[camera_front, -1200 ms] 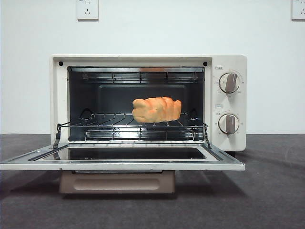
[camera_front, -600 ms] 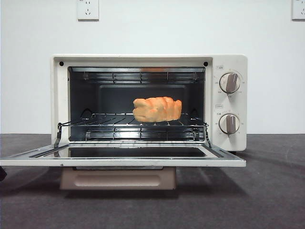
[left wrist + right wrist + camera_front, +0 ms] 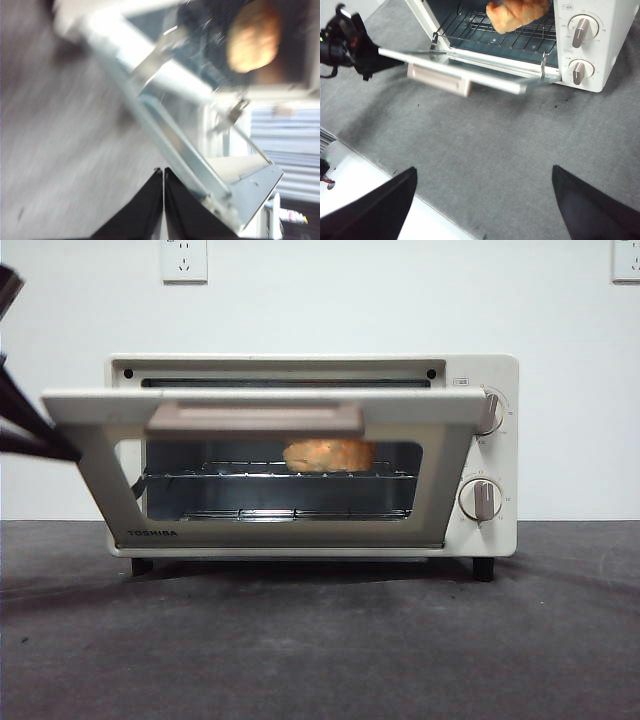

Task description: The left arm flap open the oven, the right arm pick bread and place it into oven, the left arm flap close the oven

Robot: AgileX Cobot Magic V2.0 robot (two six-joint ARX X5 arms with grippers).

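The cream oven [image 3: 482,530] stands mid-table with its door [image 3: 100,405] lifted about halfway and the beige handle [image 3: 255,420] facing me. The bread [image 3: 328,454] lies on the wire rack inside, seen through the door glass and also as the bread [image 3: 517,12] in the right wrist view. My left gripper [image 3: 60,448] is shut to a wedge, its tip [image 3: 163,172] against the door's left corner [image 3: 240,195] from below. It shows as the left gripper [image 3: 375,57] at the door [image 3: 485,75] in the right wrist view. My right gripper [image 3: 484,172] hangs open, well back from the oven.
Dark grey table top [image 3: 320,640] stretches in front of the oven. Two wall sockets [image 3: 184,258] sit high on the white wall behind. A white surface [image 3: 360,185] borders the table near the right arm.
The door has swung up from lying flat to about halfway shut. My left gripper has come in from the left, against the door's left corner. The bread has not moved.
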